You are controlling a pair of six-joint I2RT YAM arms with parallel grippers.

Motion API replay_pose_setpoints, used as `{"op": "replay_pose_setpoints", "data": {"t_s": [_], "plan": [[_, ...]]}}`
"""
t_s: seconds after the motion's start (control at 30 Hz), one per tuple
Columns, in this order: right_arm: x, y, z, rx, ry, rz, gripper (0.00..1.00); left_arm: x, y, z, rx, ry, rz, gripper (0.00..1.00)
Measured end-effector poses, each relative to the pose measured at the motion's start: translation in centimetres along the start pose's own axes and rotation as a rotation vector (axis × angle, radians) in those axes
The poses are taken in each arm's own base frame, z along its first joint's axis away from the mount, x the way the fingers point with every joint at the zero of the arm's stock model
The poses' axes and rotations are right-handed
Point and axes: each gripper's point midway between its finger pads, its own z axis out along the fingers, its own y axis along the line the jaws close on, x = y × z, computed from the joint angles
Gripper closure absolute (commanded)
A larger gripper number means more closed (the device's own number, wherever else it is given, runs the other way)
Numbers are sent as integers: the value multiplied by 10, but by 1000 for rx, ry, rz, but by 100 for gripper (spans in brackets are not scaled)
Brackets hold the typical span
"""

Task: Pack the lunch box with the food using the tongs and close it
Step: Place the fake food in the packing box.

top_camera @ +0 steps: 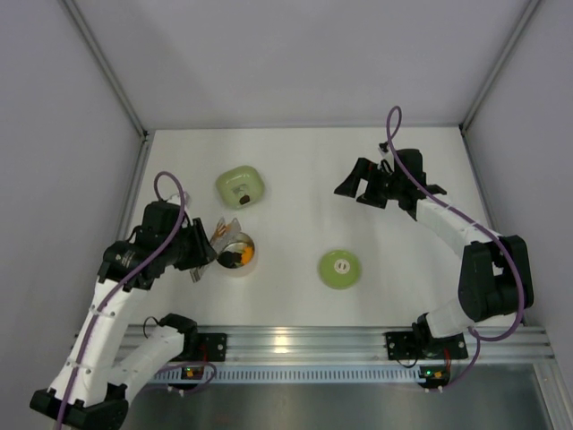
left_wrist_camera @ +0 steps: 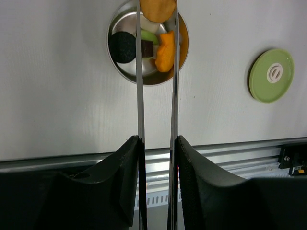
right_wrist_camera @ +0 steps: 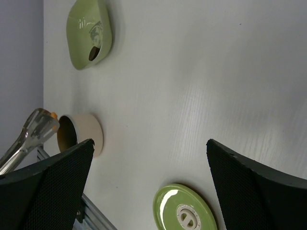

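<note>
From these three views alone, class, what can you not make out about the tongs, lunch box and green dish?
Left wrist: the tips of the tongs and the round orange piece between them are cut off by the top edge.
Right wrist: the lunch box contents are hidden by its own wall.
Top and right wrist: the dark piece in the green dish is too small to identify.

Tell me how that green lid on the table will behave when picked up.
The green lid lies flat on the table, so its thin edge probably offers little to catch. Its surface looks glossy in the right wrist view, so it may slip. Being round, it could roll if dropped on edge.
</note>
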Motion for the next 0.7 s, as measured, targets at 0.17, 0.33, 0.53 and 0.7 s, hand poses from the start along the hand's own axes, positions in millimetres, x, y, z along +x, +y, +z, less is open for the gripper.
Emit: {"op": "replay_pose_setpoints", "data": {"t_s": [0.17, 0.33, 0.53, 0.7], "plan": [[0, -1, 0, 6, -3, 1, 1, 26, 7, -2, 4, 62, -18, 68], [0, -3, 1, 16, -6, 9, 1, 37, 11, -10, 7, 75, -21, 67], [5, -5, 2, 24, 2, 12, 1, 43, 14, -13, -1, 93, -22, 59], [5, -5, 2, 25, 2, 10, 0, 44, 14, -13, -3, 96, -25, 57]]}}
